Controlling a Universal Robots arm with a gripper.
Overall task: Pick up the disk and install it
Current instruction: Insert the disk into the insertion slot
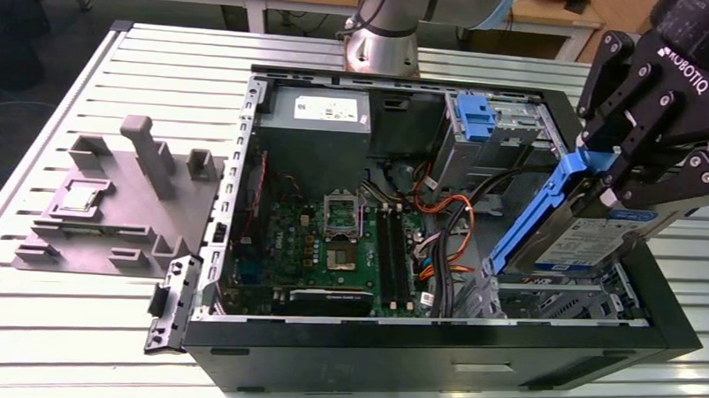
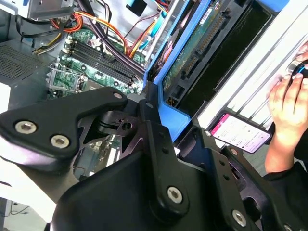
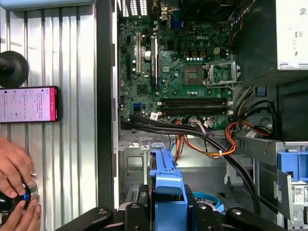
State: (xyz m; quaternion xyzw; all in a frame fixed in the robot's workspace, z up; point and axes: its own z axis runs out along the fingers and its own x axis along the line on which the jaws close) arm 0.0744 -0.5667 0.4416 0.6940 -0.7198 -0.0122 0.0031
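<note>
Pincer [image 1: 611, 192] pinching disk [image 1: 589, 238], held tilted over the open case [image 1: 420, 347]. Pickup done. Disk not yet seated in bay [image 1: 552, 299].

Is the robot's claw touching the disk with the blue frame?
Touching. In the exterior view the claw is clamped on the disk, holding it tilted over the open computer case.

At the exterior view's right edge the gripper [image 1: 624, 177] is cut off, and its jaws cover the upper part of the disk [image 1: 583, 242] they clamp. The disk's lower end perhaps touches the drive cage [image 1: 552, 299]; that contact is unclear. A hand [image 3: 14, 168] runs off the first wrist view's edge.
</note>
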